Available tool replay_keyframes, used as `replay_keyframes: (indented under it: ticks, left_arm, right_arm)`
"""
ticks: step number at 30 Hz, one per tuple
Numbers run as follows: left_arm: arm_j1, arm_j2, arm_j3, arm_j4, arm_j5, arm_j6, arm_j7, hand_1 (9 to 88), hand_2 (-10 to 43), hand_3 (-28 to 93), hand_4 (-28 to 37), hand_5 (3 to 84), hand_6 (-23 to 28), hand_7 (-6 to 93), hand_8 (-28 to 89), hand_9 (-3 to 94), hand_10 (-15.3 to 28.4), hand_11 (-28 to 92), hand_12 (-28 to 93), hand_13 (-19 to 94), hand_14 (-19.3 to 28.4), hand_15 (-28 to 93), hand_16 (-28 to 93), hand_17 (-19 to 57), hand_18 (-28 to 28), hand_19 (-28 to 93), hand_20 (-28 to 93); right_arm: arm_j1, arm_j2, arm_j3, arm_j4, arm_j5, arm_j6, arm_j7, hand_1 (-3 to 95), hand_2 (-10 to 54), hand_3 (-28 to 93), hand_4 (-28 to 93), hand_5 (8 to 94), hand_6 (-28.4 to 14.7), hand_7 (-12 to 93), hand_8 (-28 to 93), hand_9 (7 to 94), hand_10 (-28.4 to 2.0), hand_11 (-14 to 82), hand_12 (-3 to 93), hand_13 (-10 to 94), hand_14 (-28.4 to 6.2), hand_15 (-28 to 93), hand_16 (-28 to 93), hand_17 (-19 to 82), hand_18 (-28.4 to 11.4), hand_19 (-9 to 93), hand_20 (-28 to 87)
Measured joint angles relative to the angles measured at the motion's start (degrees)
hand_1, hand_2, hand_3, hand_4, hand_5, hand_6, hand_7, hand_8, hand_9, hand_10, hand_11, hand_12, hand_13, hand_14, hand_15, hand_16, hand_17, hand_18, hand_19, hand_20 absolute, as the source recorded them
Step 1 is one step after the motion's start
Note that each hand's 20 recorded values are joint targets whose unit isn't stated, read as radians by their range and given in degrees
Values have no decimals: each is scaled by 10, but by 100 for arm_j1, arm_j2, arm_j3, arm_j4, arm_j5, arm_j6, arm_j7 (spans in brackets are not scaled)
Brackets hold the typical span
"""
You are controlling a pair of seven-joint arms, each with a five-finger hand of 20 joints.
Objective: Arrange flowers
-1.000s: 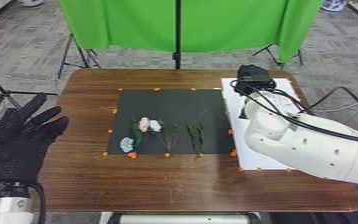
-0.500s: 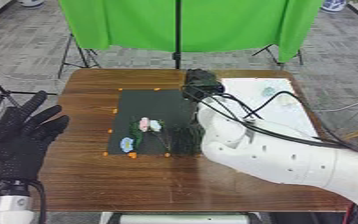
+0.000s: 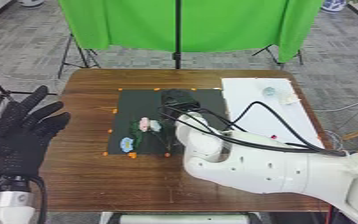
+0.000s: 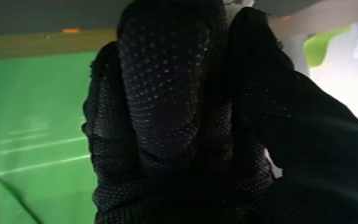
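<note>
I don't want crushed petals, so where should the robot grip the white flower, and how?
Pinch the white flower by its thin stem, below the bloom, probably from above and right: the stem runs toward the robot, and the pink flower crowds the bloom's left.

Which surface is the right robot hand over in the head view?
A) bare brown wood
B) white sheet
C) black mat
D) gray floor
C: in the head view the right robot hand is over the black mat, with the white sheet off to the right.
</note>
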Motion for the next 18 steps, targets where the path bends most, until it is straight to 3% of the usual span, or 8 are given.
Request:
replay_keyframes:
  ticks: [7, 14, 18]
  left_arm:
    - [-93, 24, -2, 24, 26, -56, -85, 167, 83, 768, -283, 343, 67, 195, -116, 338, 187, 407, 98, 305, 284, 719, -149, 0, 252, 664, 485]
    - [-151, 24, 12, 49, 64, -106, -196, 168, 82, 770, -283, 344, 67, 199, -118, 338, 186, 417, 93, 306, 284, 724, -152, 0, 251, 670, 477]
    - [-186, 18, 28, 59, 97, -143, -290, 174, 81, 771, -283, 344, 67, 202, -121, 338, 187, 420, 90, 305, 284, 727, -154, 0, 251, 673, 472]
  right_arm:
    - [-4, -51, -134, 81, 69, -40, 17, 552, -95, 701, -283, 840, 20, 138, 32, 937, -70, 115, 263, 913, -30, 471, 224, 485, -162, 932, 11]
    - [-14, -47, -174, 99, 113, -33, 75, 499, -95, 736, -283, 730, 4, 132, -10, 912, -84, 110, 265, 891, -33, 494, 217, 469, -169, 932, 19]
    - [-30, -34, -157, 92, 190, -46, 89, 467, -95, 754, -283, 687, 2, 135, -105, 890, -88, 143, 237, 888, -35, 501, 211, 466, -172, 932, 23]
